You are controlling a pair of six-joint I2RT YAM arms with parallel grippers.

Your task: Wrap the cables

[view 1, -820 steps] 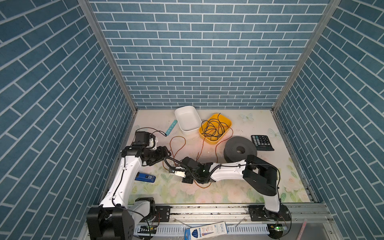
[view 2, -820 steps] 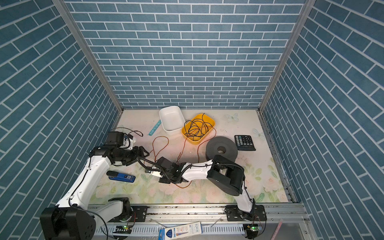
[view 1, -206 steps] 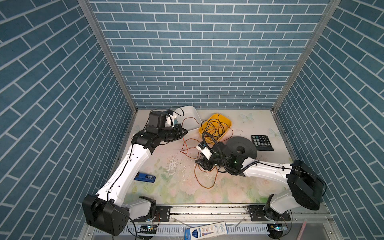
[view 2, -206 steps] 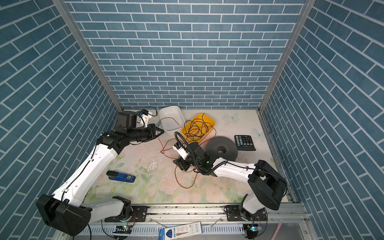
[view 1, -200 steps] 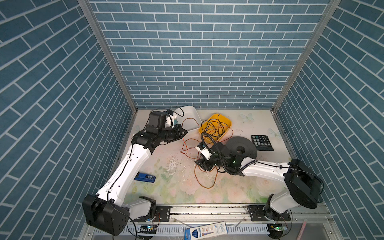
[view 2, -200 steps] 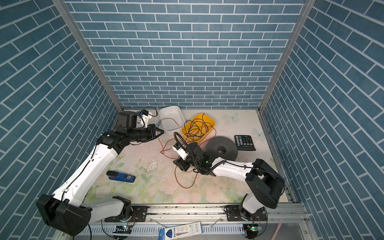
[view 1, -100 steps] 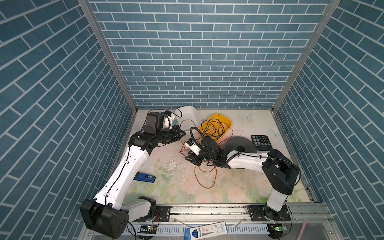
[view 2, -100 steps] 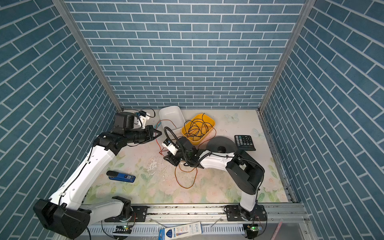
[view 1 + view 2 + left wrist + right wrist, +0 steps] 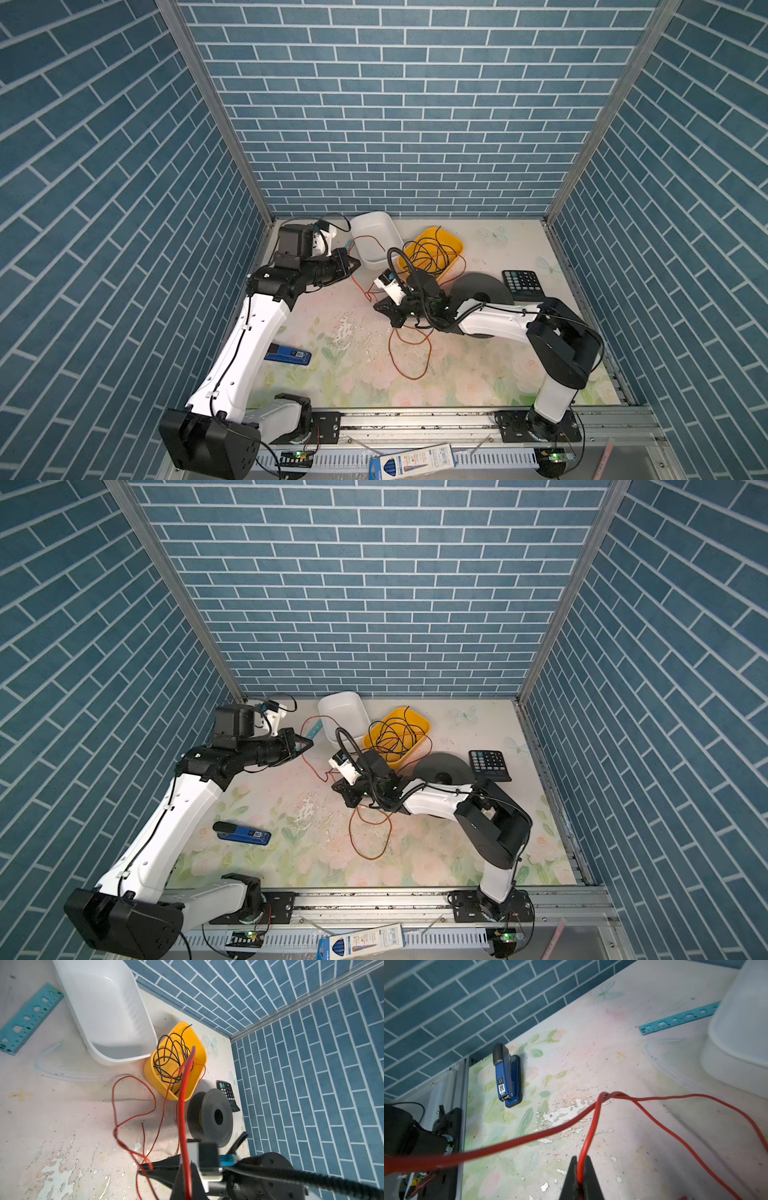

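My right gripper (image 9: pixel 579 1169) is clamped on the cable (image 9: pixel 592 1126) mid-table. My left gripper (image 9: pixel 305 744), closed, holds it near the white tub (image 9: pixel 343 717). Its loops lie on the open mat (image 9: pixel 436 854) in front.

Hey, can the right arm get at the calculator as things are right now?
Probably not straight away. The right gripper has its fingers shut on the orange cable, and the grey spool sits between it and the calculator. It would likely have to let go and reach over the spool.
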